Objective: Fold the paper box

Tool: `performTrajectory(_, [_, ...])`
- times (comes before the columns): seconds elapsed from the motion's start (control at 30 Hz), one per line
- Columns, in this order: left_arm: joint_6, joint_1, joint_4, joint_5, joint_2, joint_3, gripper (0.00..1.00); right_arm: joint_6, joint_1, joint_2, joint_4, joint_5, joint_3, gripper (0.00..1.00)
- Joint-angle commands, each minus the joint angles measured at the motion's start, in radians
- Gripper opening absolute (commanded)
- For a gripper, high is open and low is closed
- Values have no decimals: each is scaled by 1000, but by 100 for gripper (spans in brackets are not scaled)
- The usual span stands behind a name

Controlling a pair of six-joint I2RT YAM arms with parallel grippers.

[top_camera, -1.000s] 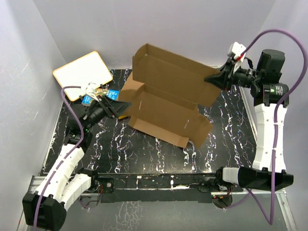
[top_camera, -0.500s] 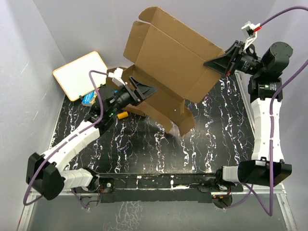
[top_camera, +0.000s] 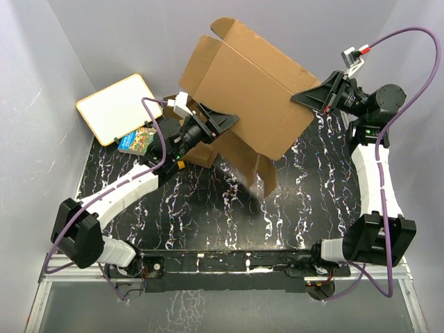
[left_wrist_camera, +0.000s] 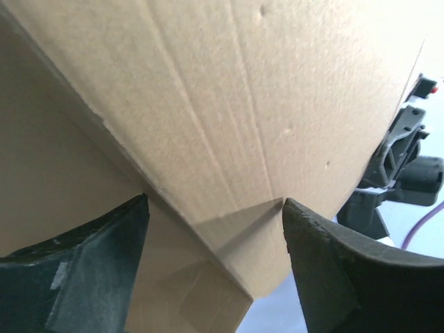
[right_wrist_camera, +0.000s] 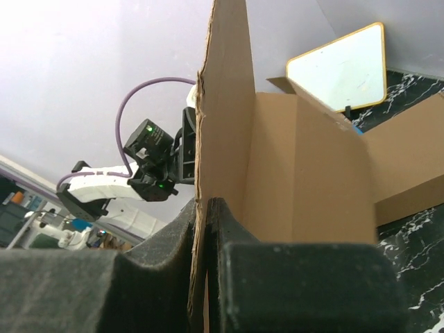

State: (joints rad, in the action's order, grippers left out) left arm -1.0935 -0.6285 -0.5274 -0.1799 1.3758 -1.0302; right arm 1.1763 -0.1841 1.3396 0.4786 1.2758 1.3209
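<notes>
The paper box [top_camera: 250, 83], brown die-cut cardboard with open flaps, hangs tilted above the back of the table. My right gripper [top_camera: 300, 99] is shut on its right edge; in the right wrist view the two pads [right_wrist_camera: 206, 208] pinch the thin cardboard wall [right_wrist_camera: 305, 166]. My left gripper [top_camera: 229, 121] is raised against the box's lower left side. Its jaws stand wide apart [left_wrist_camera: 215, 208], and a folded corner of the cardboard [left_wrist_camera: 243, 104] sits just in front of the fingertips. Nothing is clamped between them.
A white board with a yellow rim [top_camera: 118, 107] leans at the back left, with a colourful book [top_camera: 137, 141] beside it. A brown cardboard box stands by my left arm. Grey walls close in on three sides.
The right gripper has lifted the box off the table and tilted it up. My left arm has swung from the left side up to the box, with its jaws still spread wide.
</notes>
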Motion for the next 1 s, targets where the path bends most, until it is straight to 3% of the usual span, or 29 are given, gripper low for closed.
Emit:
performTrajectory(0.0, [-33,-20,-112,-3,26,-60,66,160,2,-23,146,-20,-40,8])
performTrajectory(0.07, [-45,-24,-152,-10,35,-61,52,156,2,-23,129,-19,-56,8])
performTrajectory(0.17, [-46,-29,-173,-15,41,-74,43,147,1,-22,110,-21,-86,8])
performTrajectory(0.37, [-74,-31,-190,-19,26,-64,8,107,0,-18,77,-39,-122,8])
performTrajectory(0.43, [-95,-31,-196,-21,20,-51,0,105,-1,-15,77,-45,-131,8])
performTrajectory(0.73, [-150,-32,-255,-33,15,4,2,155,-12,-8,150,-56,-154,8])
performTrajectory(0.8, [-151,-33,-244,-45,11,19,21,178,-19,-4,179,-58,-155,8])
performTrajectory(0.97, [-105,-33,-202,-51,-46,103,50,178,-44,18,231,-36,-115,8])
